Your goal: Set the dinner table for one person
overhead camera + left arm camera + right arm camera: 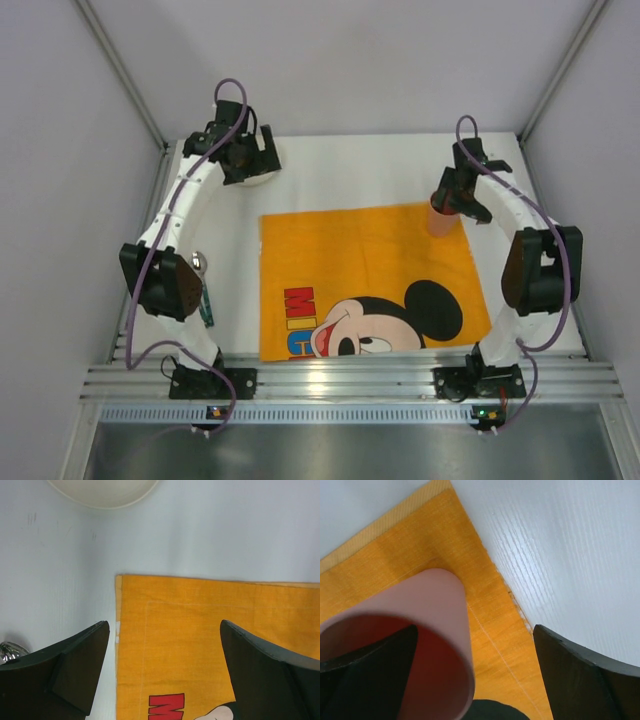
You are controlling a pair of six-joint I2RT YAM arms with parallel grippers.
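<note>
The dinner table (350, 170) is a large white tabletop, partly covered by an orange Mickey Mouse cloth (370, 280). A pink cup (440, 219) stands upright on the cloth's far right corner. My right gripper (463, 200) hangs over it, open; in the right wrist view (474, 630) the left finger is inside the cup (420, 615) and the right finger is well outside it. My left gripper (250, 158) is open and empty at the far left, above a white plate (255, 180). The left wrist view (164, 622) shows the plate's rim (102, 495) beyond the cloth's corner (200, 630).
A metal spoon (200, 264) and a green-handled utensil (207, 305) lie on the table left of the cloth, half under the left arm. The spoon's bowl shows in the left wrist view (11, 651). Grey walls close in the table's sides and back.
</note>
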